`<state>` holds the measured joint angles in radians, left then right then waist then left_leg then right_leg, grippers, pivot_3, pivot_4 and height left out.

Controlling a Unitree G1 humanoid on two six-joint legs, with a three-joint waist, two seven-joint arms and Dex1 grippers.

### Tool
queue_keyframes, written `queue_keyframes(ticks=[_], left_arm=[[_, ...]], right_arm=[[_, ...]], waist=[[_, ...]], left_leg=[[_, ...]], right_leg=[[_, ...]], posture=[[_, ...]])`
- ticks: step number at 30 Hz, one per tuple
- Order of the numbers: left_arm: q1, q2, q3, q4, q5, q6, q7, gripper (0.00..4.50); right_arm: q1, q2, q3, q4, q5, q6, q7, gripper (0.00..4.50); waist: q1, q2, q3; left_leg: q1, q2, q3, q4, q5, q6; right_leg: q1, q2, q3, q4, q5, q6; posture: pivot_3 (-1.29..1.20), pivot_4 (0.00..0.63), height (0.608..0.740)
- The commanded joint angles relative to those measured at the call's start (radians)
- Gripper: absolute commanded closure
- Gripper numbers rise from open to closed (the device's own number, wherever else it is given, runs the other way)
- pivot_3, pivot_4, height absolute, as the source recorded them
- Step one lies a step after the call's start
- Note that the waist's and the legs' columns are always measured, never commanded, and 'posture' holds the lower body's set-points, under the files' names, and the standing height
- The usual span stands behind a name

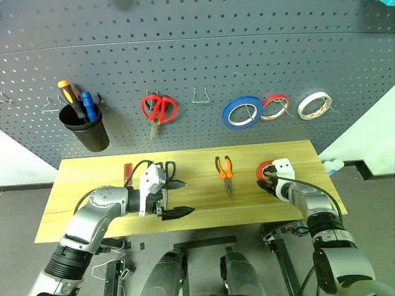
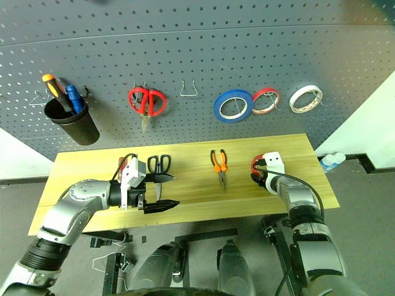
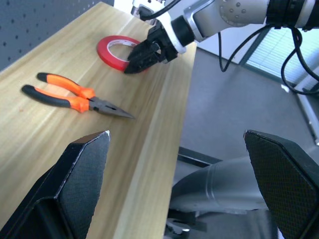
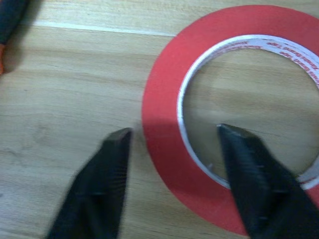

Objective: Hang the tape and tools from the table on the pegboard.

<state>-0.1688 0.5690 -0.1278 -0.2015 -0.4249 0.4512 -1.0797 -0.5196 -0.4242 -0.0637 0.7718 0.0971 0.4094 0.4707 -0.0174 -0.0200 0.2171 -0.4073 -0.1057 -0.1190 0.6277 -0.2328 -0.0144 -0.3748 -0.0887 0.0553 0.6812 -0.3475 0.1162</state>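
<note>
two black fingers of the right gripper (image 4: 172, 149) straddle the red tape roll's (image 4: 164, 124) band, not yet clamped, on the table's (image 1: 92, 172) right; left gripper (image 3: 179, 164) gapes wide.

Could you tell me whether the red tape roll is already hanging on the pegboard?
No, the red tape roll lies flat on the table.

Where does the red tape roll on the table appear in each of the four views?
Left eye view: red tape roll near the table's right end, at the right gripper.
Right eye view: same place.
Left wrist view: upper middle, beyond the pliers.
Right wrist view: right half, one finger inside the ring.
Shared landmark: the pliers.
</note>
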Motion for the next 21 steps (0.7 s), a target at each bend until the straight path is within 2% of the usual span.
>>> queue_keyframes(ticks=[1, 3, 4, 15, 21], left_arm=[[-0.002, 0.008, 0.016, -0.035, -0.019, 0.001, 0.005, 0.0], [-0.005, 0.008, 0.016, -0.033, -0.02, 0.001, 0.006, 0.0], [-0.007, 0.008, 0.016, -0.03, -0.02, 0.0, 0.006, 0.0], [-0.021, -0.005, 0.004, 0.0, -0.008, -0.02, 0.006, 0.0], [-0.046, -0.017, -0.001, 0.034, 0.0, -0.041, 0.004, 0.0]], right_arm=[[-0.001, -0.004, -0.002, 0.023, -0.008, 0.003, 0.002, 3.13], [0.001, -0.004, -0.004, 0.022, -0.009, 0.002, 0.002, 3.76], [0.001, -0.004, -0.004, 0.023, -0.009, 0.001, 0.002, 3.82], [0.01, -0.012, -0.005, -0.006, -0.01, 0.004, 0.006, 3.82], [0.088, -0.04, -0.011, -0.246, 0.017, 0.105, 0.036, 3.82]], waist=[[0.0, 0.0, 0.002], [0.0, 0.0, 0.003], [0.0, -0.001, 0.003], [0.0, -0.001, 0.004], [0.004, 0.001, 0.005]], left_leg=[[0.0, 0.0, 0.0, 0.0, 0.0, 0.0], [0.0, 0.0, 0.0, 0.0, 0.0, 0.0], [0.0, 0.0, 0.0, 0.0, 0.0, 0.0], [0.0, 0.0, 0.0, 0.0, 0.0, 0.0], [-0.001, 0.0, -0.001, -0.001, 0.0, 0.0]], right_leg=[[0.0, 0.0, 0.0, 0.0, 0.0, 0.0], [0.0, 0.0, 0.0, 0.0, 0.0, 0.0], [0.0, 0.0, 0.0, 0.0, 0.0, 0.0], [0.0, 0.0, -0.001, -0.001, 0.0, 0.0], [-0.002, 0.0, -0.002, -0.001, 0.0, 0.0]], posture=[[0.06, 0.256, 0.74], [0.06, 0.256, 0.74], [0.06, 0.255, 0.74], [0.05, 0.233, 0.74], [0.04, 0.214, 0.74]])
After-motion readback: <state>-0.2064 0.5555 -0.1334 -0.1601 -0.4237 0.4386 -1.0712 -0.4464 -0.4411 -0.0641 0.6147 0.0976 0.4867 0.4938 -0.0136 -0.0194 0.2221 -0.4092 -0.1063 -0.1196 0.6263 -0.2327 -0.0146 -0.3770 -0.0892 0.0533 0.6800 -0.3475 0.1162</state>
